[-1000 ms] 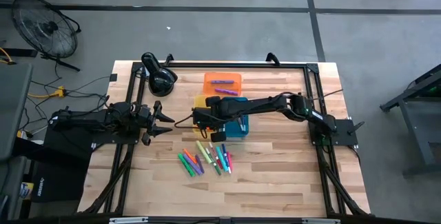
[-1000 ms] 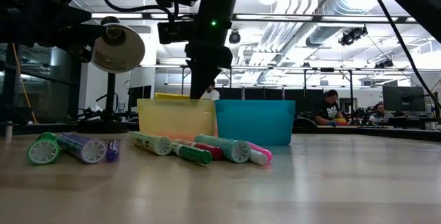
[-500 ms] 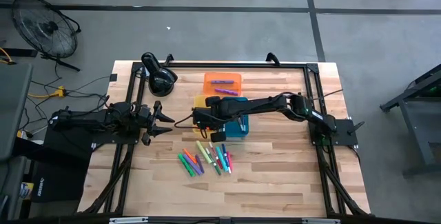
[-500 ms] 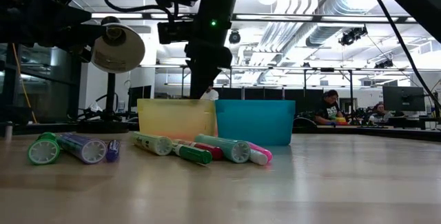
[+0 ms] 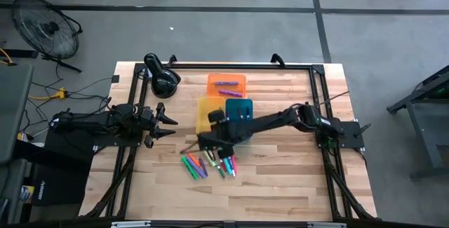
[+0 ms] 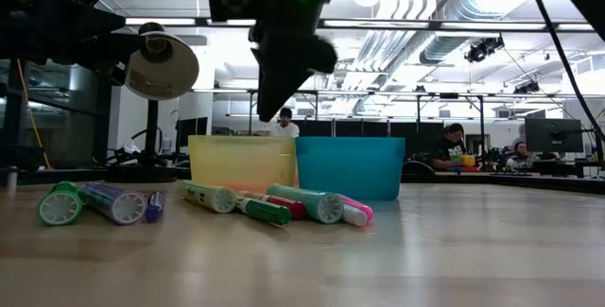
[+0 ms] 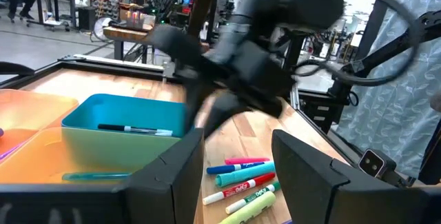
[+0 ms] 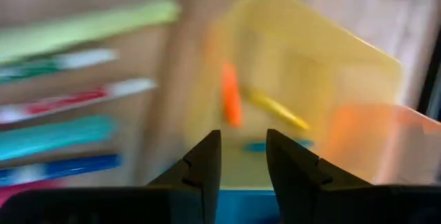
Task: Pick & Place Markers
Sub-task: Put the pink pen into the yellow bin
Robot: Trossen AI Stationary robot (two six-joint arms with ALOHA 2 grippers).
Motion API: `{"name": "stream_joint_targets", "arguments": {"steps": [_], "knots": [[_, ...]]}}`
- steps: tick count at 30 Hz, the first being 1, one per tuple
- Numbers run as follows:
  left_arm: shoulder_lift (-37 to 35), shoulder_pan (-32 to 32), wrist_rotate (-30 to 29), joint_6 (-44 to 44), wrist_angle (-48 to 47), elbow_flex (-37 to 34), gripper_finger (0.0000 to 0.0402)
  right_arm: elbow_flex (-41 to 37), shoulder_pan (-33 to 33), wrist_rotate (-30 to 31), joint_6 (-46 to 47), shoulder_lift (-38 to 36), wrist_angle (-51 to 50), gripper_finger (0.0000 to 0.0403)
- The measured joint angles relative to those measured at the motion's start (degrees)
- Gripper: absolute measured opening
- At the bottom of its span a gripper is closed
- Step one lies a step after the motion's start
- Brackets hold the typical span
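Hovering empty with fingers slightly apart, right tool [image 5: 208, 142] sits over the loose markers [image 5: 208, 162] on the table [image 5: 280, 179], left tool [image 5: 168, 124] parked open at the left edge; a few markers already lie in the yellow tray [image 5: 208, 113], blue tray [image 5: 239, 107] and orange tray [image 5: 226, 83], most still unsorted.
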Motion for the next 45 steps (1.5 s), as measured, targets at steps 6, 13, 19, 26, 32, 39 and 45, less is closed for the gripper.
{"name": "stream_joint_targets", "arguments": {"steps": [6, 13, 19, 26, 32, 39, 45], "knots": [[0.0, 0.0, 0.0, 0.0, 0.0, 0.0, 0.0170, 0.0, 4.0, -5.0, 6.9, -0.1, -3.6, 0.0104], [0.0, 0.0, 0.0, 0.0, 0.0, 0.0, 0.0170, 0.0, 5.7, -10.6, 29.9, -0.1, -5.0, 0.0104], [0.0, 0.0, 0.0, 0.0, 0.0, 0.0, 0.0170, 0.0, 7.1, -12.2, 42.9, -0.1, -8.0, 0.0104], [0.0, 0.0, 0.0, 0.0, 0.0, 0.0, 0.0170, 0.0, 8.5, -7.0, 55.4, -0.1, -14.6, 0.0112], [0.0, 0.0, 0.0, 0.0, 0.0, 0.0, 0.0170, 0.0, 8.7, -6.2, 64.6, 1.5, -14.2, 0.0152], [0.0, 0.0, 0.0, 0.0, 0.0, 0.0, 0.0170, -1.0, 8.3, -10.8, 69.8, 3.4, -14.2, 0.0186], [0.0, 0.0, 0.0, 0.0, 0.0, 0.0, 0.0170, -3.2, 8.3, -12.4, 71.7, 3.3, -12.8, 0.0190]]}}
